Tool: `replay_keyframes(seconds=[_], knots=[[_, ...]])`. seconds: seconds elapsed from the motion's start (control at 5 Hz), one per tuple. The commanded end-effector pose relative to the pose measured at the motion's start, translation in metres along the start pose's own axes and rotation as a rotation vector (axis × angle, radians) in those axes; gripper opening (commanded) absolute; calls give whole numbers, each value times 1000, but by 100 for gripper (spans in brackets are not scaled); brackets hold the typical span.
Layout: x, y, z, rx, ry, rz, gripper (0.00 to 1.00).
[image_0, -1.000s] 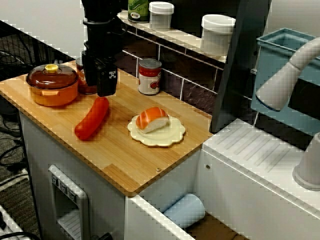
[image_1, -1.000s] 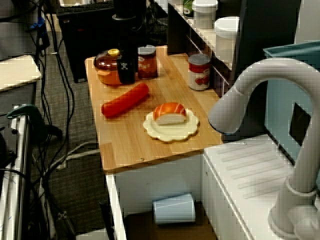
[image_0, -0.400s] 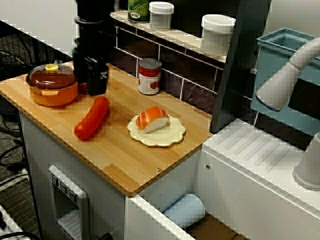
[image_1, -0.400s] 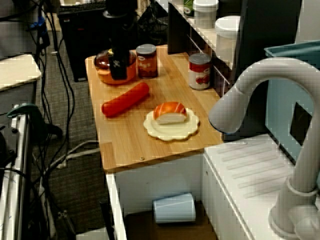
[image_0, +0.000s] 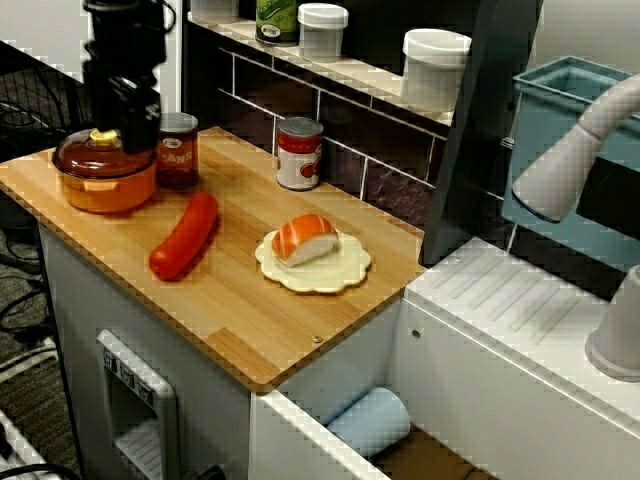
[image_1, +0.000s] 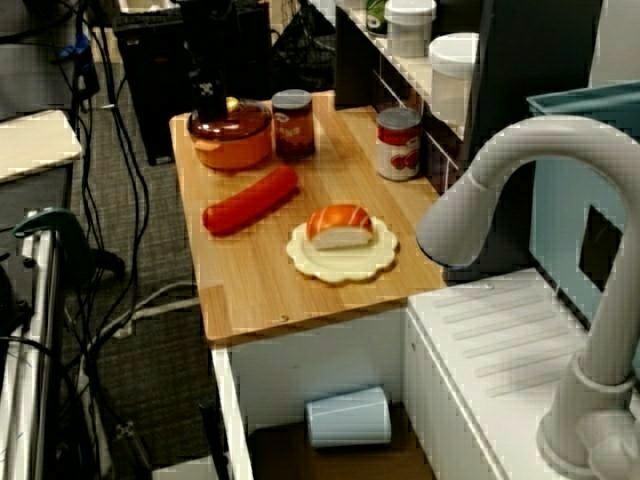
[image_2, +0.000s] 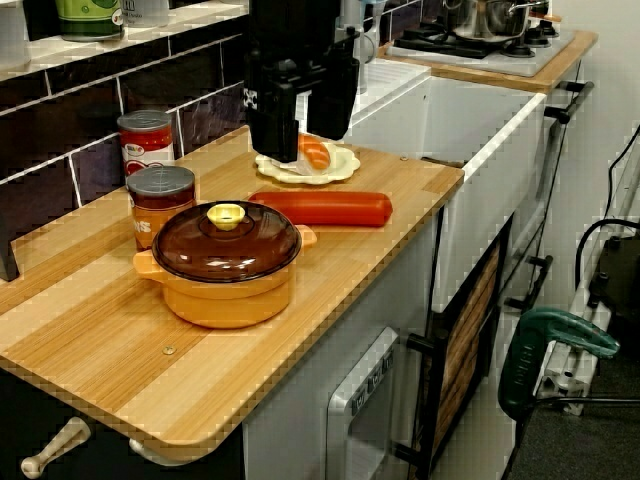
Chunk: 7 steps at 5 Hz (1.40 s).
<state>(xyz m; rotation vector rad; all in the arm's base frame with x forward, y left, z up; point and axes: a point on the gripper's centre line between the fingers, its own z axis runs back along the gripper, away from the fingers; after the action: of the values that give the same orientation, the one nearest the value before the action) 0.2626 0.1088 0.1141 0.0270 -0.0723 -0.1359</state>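
My black gripper (image_2: 302, 140) hangs open and empty, its two fingers apart in the view from the pot end. In the front view the gripper (image_0: 125, 125) is just above the orange pot (image_0: 105, 175) with its brown lid and yellow knob, at the counter's left end. The view from the sink end also puts the gripper (image_1: 210, 100) over the pot (image_1: 230, 135). A dark-filled jar (image_0: 177, 150) stands right beside the pot. A red sausage (image_0: 185, 235) lies in front of the jar.
A cream plate (image_0: 345, 268) carries a salmon sushi piece (image_0: 305, 238) mid-counter. A tomato can (image_0: 299, 153) stands by the tiled wall. White tubs (image_0: 434, 65) sit on the shelf. The sink faucet (image_0: 570, 150) and a blue cup (image_0: 370, 420) in the sink basin lie right.
The gripper has travelled left along the counter, from above the sausage's far end to above the pot, uncovering the jar. Nothing else moved.
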Motion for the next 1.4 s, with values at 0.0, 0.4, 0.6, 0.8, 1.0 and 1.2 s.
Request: replay_keyframes(seconds=[0.0, 0.4, 0.6, 0.8, 1.0, 1.2], knots=[[-11, 38, 5, 40, -77, 62, 100], [-5, 55, -10, 36, -137, 157, 100], [9, 51, -19, 37, -121, 147, 100], [16, 56, -25, 55, -120, 167, 100], [18, 56, -27, 60, -104, 146, 100], [18, 57, -25, 48, -102, 133, 66]])
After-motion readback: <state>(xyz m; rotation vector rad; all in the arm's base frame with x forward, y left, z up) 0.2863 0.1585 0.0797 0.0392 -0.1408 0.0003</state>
